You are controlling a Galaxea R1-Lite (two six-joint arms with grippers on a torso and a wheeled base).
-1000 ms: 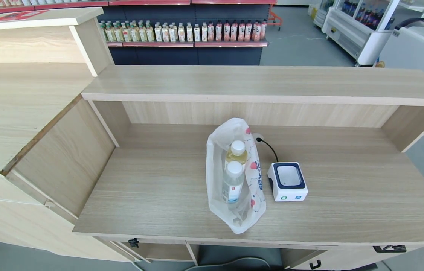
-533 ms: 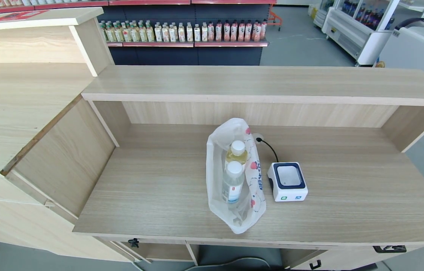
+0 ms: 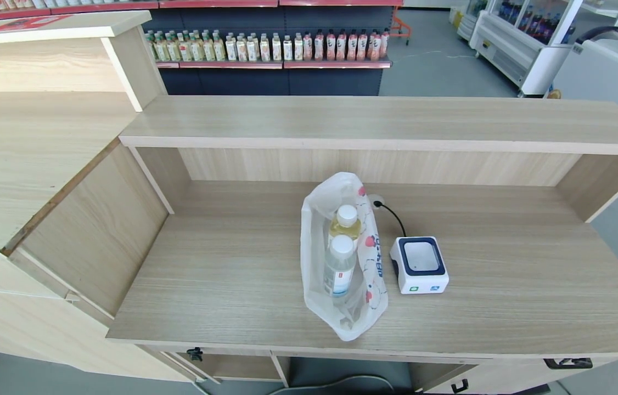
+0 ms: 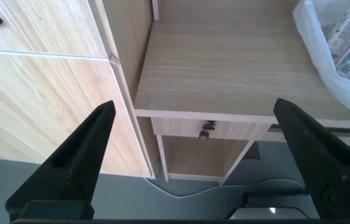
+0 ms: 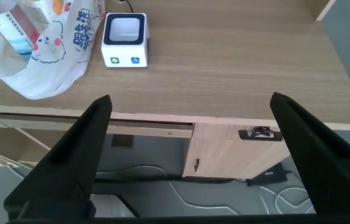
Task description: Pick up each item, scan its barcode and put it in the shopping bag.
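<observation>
Wooden checkout counter [image 3: 221,274], shop shelves [image 3: 265,65] behind. Mid-counter, white shopping bag [image 3: 313,263], upright and open-mouthed, holding a clear bottle [image 3: 339,269] and, at its 12 o'clock, a yellow-drink bottle [image 3: 346,222]. At the bag's 3 o'clock, just beside it, white scanner [image 3: 419,264]. Left gripper [image 4: 194,106] and right gripper [image 5: 190,99] both spread wide, holding nothing, off the counter's near edge.

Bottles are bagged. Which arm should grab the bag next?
Left, likely. The left gripper and right gripper are both open, short of the counter, but the scanner stands right of the bag, in the right arm's path.
</observation>
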